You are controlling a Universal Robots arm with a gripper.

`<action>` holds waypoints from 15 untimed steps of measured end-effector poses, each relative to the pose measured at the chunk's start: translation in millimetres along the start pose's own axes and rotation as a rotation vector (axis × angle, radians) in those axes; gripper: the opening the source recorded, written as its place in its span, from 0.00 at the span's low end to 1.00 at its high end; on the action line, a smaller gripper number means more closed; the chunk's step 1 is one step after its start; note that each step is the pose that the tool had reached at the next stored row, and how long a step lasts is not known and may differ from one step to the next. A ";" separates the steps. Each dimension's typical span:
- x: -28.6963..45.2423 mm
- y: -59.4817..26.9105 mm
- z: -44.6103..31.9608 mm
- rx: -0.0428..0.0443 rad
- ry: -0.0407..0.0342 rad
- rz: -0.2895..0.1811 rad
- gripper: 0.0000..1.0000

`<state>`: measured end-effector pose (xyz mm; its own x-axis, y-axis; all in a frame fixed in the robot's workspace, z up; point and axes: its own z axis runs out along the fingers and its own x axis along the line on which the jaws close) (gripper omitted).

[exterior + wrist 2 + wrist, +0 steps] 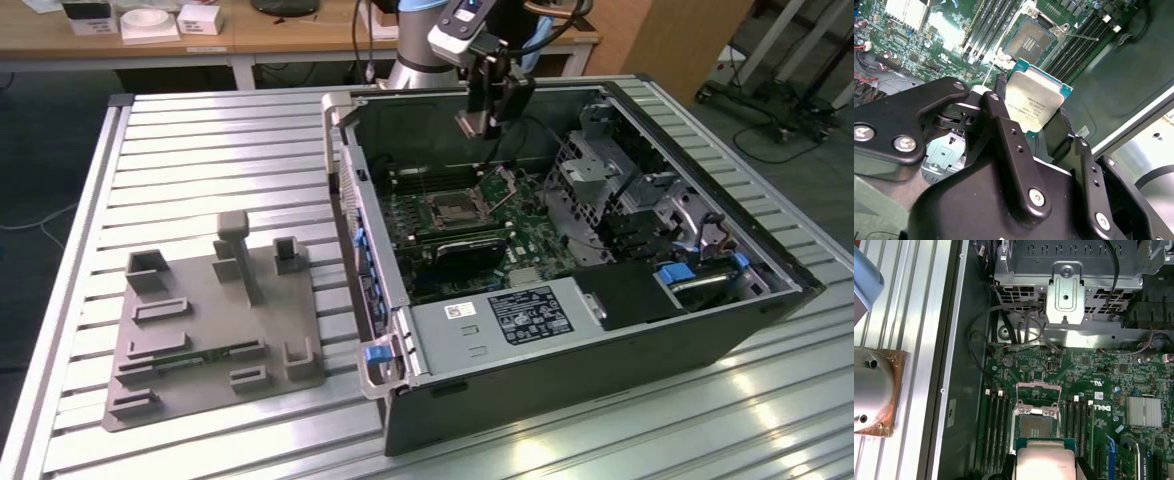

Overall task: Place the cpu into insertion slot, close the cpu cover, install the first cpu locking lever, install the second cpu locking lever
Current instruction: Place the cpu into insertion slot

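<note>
My gripper [481,124] hangs over the open computer case [747,330], shut on the cpu [470,122], a small square chip with a silvery-tan top. In the second wrist view the cpu [1034,102] sits clamped by its edges between the black fingers [1000,107], tilted above the board. Below it lies the insertion slot [447,210] on the green motherboard [527,235], uncovered, with a dark centre [1029,41]. In the first wrist view the cpu cover [1038,389] stands flipped back beside the slot [1033,426], and the cpu [1046,460] hovers just short of it.
Long black memory slots [996,427] flank the socket on both sides. A metal drive cage [601,170] and a silver-grey labelled power-supply box [531,315] fill the case's other parts. A grey fixture plate [200,330] lies on the slatted table at the exterior view's left.
</note>
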<state>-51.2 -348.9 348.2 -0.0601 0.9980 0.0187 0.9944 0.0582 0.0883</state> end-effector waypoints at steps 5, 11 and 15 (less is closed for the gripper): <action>0.0 -0.3 2.1 0.0000 -0.0003 0.002 0.54; 0.0 -1.1 3.3 0.0000 -0.0004 0.003 0.54; 0.0 -1.1 3.3 -0.0001 -0.0003 0.003 0.54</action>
<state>-52.0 -348.9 344.8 -0.0570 0.9982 0.0187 0.9946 0.0551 0.0883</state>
